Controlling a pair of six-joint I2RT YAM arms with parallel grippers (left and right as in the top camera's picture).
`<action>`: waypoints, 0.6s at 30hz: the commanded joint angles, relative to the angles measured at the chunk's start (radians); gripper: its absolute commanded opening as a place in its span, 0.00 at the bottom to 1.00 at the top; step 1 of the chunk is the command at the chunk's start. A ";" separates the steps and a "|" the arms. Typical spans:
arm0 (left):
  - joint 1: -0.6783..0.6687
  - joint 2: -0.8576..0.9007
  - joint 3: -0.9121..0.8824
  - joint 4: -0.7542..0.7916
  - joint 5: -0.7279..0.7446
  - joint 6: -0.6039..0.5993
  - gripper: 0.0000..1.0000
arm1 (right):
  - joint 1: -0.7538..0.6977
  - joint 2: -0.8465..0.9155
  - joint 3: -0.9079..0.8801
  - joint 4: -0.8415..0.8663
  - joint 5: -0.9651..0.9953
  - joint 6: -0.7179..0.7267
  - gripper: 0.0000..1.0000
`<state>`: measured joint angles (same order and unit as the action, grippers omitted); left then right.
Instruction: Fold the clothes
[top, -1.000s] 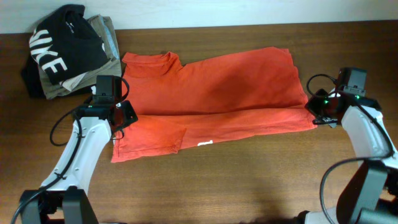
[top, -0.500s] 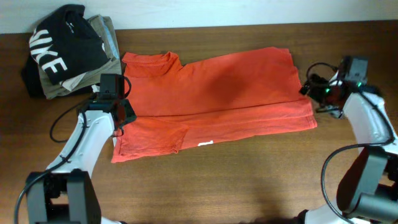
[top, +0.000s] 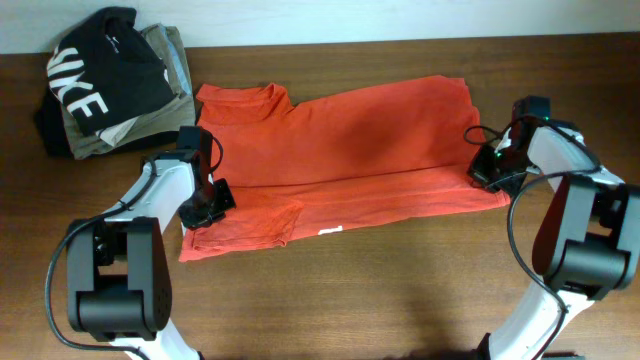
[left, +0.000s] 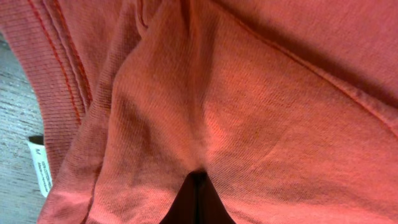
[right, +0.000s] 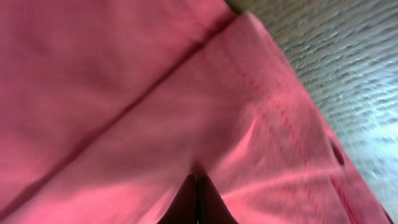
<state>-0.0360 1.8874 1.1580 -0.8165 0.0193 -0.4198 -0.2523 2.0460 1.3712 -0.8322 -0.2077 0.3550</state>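
Observation:
The red-orange T-shirt (top: 350, 150) lies flat across the table, its front long edge folded up over the body, with a white label (top: 329, 231) at the front edge. My left gripper (top: 205, 205) sits on the shirt's left end by the sleeve. In the left wrist view its jaws (left: 198, 200) are shut, with T-shirt fabric (left: 249, 112) puckered at the tips and a white label (left: 40, 165) at the left. My right gripper (top: 487, 170) sits on the shirt's right end. Its jaws (right: 197, 198) are shut on puckered T-shirt fabric (right: 124, 93).
A black garment with large white letters (top: 100, 75) lies on olive-grey folded garments (top: 172, 52) at the back left corner. Brown wooden table (top: 400, 290) shows in front of the shirt and beside the hem in the right wrist view (right: 348, 74).
Both grippers have moved from beside the shirt inward onto its ends, the left one toward the front left sleeve, the right one leftward onto the hem. The shirt's right edge has not moved.

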 joint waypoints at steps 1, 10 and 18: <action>0.025 0.043 0.000 0.008 -0.023 0.005 0.01 | 0.002 0.067 -0.010 -0.006 0.068 0.011 0.04; 0.159 0.043 0.000 -0.145 -0.080 -0.069 0.01 | 0.002 0.012 -0.012 -0.257 0.300 0.316 0.04; 0.163 -0.089 0.000 -0.290 -0.075 -0.085 0.01 | 0.003 -0.386 -0.203 -0.342 0.326 0.335 0.04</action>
<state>0.1211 1.8965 1.1614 -1.0775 -0.0360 -0.4816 -0.2470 1.8175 1.2179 -1.1675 0.0834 0.6594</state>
